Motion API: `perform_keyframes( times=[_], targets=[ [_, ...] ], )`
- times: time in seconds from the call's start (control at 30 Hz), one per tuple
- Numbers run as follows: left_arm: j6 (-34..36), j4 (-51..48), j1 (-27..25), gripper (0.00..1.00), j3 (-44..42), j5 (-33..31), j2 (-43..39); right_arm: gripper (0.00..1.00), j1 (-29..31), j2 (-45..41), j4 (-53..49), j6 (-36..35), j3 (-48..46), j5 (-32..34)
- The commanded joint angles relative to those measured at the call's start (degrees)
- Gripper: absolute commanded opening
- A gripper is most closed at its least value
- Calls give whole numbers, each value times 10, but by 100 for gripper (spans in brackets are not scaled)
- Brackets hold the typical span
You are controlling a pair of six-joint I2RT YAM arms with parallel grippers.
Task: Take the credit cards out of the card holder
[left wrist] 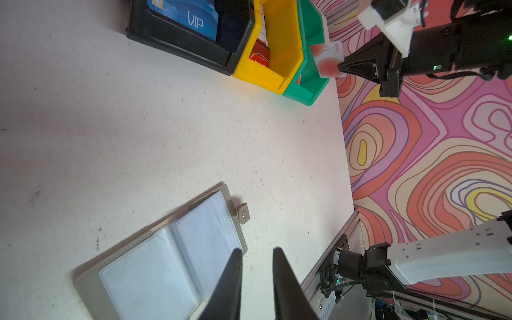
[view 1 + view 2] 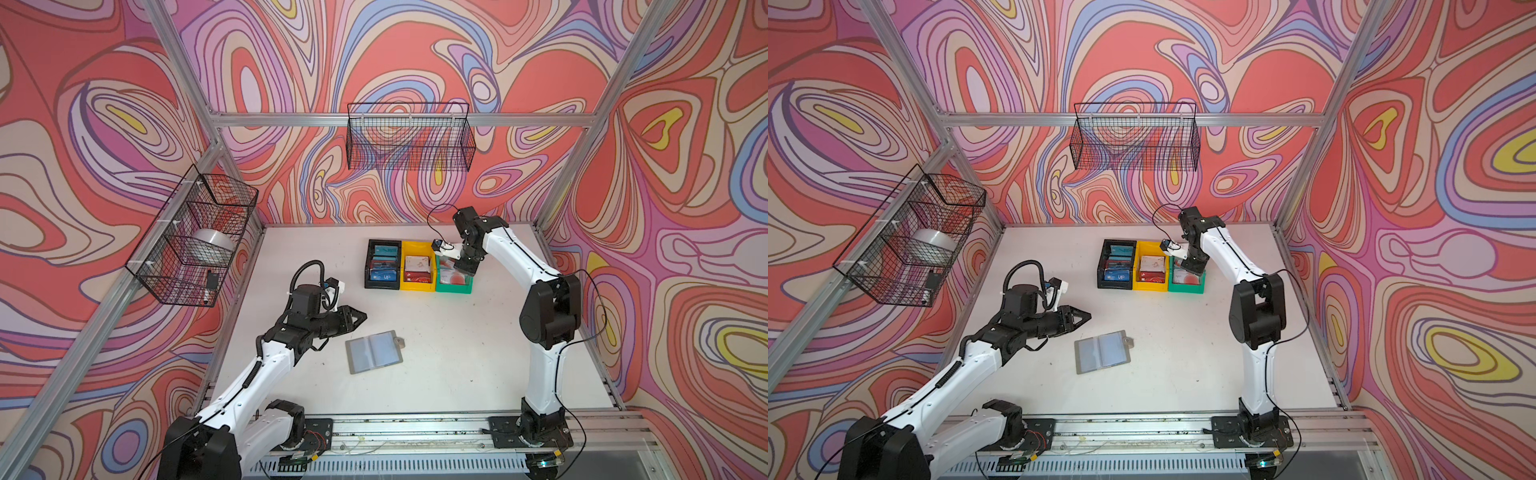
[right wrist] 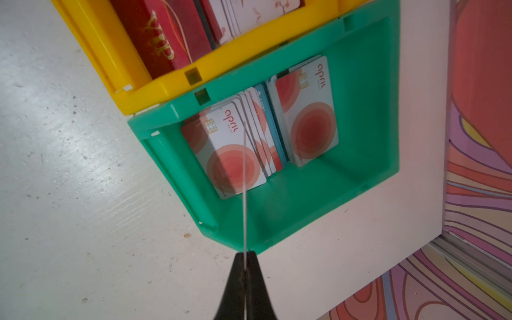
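**Card pinched over the green bin: mind the drop**

Nearest you, the card holder (image 2: 374, 351) lies open and flat on the desk (image 2: 457, 365), toward 6 o'clock. The clear pockets on show look empty, but leaves underneath could hide more cards; you cannot tell from here. The left end effector (image 1: 256, 250) hovers at the holder's 11 o'clock, its tips slightly spread with nothing between them. Lower it carelessly and a tip may catch a pocket edge and drag or fold the light holder.

Farther out, toward 12 o'clock, the black bin (image 2: 381, 284), yellow bin (image 2: 417, 286) and green bin (image 3: 166, 160) sit side by side in a row. The right end effector (image 3: 245, 253) is pressed together on one pale credit card (image 1: 328, 59), held by its end over the green bin. If you release it from here, the card may strike the leaning stack of credit cards (image 3: 227, 155) inside. It could then tip against the wall or skip over the rim onto the desk.
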Motion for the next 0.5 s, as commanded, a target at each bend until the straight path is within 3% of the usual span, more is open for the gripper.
perform_keyframes(
  times=[0.0,0.47],
  targets=[
    [0,-3,5,24,-6,-4,-3,0,0,4,14,-22,-14,2],
    [-5,16,5,24,-12,4,16,0,3,-10,87,-73,-88,22]
  ],
)
